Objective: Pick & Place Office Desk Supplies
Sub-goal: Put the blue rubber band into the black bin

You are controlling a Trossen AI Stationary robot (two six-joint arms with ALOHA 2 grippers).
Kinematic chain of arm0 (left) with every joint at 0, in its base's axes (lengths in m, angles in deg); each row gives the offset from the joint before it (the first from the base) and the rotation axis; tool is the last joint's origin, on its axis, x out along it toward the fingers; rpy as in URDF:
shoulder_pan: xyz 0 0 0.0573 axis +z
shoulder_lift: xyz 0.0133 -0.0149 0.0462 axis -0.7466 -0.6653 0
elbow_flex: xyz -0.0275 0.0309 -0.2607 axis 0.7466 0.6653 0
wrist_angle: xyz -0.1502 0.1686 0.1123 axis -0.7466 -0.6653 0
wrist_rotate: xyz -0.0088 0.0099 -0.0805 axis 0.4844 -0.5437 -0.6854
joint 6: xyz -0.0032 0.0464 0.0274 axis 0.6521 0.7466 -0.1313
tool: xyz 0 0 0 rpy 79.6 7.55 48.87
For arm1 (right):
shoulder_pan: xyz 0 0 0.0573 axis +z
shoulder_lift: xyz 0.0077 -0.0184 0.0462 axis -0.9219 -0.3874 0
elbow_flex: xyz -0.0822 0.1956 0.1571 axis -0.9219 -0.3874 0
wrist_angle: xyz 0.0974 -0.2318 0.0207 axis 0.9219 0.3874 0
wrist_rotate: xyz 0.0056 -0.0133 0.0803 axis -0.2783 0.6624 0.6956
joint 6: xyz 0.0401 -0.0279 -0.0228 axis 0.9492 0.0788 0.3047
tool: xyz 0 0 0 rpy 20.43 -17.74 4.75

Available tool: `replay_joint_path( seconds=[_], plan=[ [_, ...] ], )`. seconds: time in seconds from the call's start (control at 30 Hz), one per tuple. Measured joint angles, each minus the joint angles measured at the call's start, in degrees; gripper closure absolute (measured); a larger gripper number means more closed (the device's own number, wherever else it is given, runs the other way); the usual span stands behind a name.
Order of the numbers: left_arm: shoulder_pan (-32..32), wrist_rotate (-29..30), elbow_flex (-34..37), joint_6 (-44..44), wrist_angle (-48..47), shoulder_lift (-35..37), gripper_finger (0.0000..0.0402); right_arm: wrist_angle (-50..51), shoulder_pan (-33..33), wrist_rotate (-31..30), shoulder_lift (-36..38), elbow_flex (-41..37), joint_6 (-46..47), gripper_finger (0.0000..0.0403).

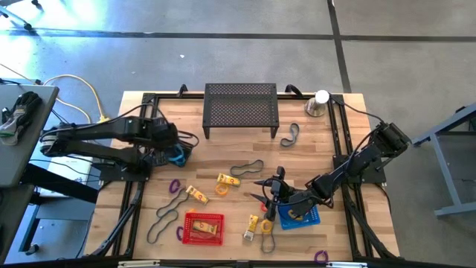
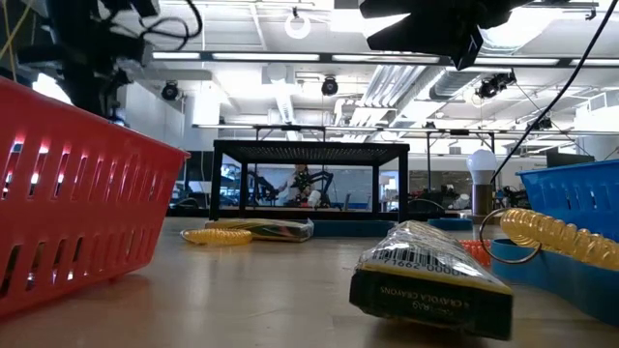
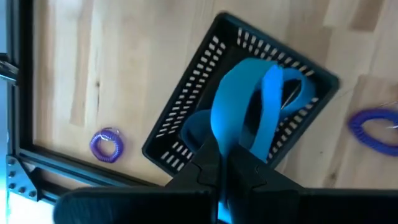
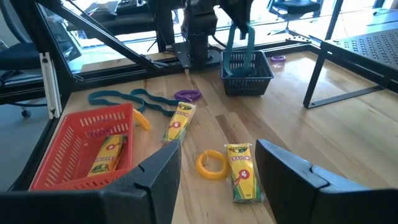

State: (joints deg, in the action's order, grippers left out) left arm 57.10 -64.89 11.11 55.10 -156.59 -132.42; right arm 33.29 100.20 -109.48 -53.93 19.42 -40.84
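My left gripper point(image 1: 171, 147) hangs over a small black basket point(image 3: 186, 134) near the table's left side, shut on a teal band point(image 3: 249, 93). In the right wrist view the same band point(image 4: 240, 37) drops into that basket point(image 4: 247, 73). My right gripper point(image 4: 217, 186) stands part open, well above the table's near middle point(image 1: 270, 193), with nothing between its fingers. Ahead of it on the wood lie a yellow crayon pack point(image 4: 241, 171) and a yellow coil ring point(image 4: 211, 163). A red basket point(image 4: 87, 146) holds another pack point(image 4: 107, 155). My left gripper pinches the teal band at its upper bend point(image 3: 219, 140) between its two shut fingers, coming steeply from above. The band hangs below the fingers as a loose loop, its lower part point(image 3: 199, 127) down inside the black basket. Whether it rests on the basket's floor I cannot tell.
A black mesh stand point(image 1: 241, 109) and a silver cone with a white ball point(image 1: 318, 103) stand at the far edge. A blue basket point(image 1: 301, 216) lies under my right arm. Dark grey bands point(image 1: 245, 167), crayon packs point(image 1: 228, 179) and purple rings point(image 1: 175, 186) are scattered over the middle.
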Motion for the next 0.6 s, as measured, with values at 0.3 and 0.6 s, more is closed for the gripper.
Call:
replay_joint_path(
  seconds=[0.3,0.6],
  plan=[
    [1.9,-1.5,2.8,2.7,2.2,-4.8,0.0401,-0.3,0.0,0.0,0.0,0.0,0.2,0.0207],
    [2.8,-2.9,5.2,5.3,3.0,-12.9,0.0401,-0.4,0.0,0.0,0.0,0.0,0.2,0.0207]
  ],
)
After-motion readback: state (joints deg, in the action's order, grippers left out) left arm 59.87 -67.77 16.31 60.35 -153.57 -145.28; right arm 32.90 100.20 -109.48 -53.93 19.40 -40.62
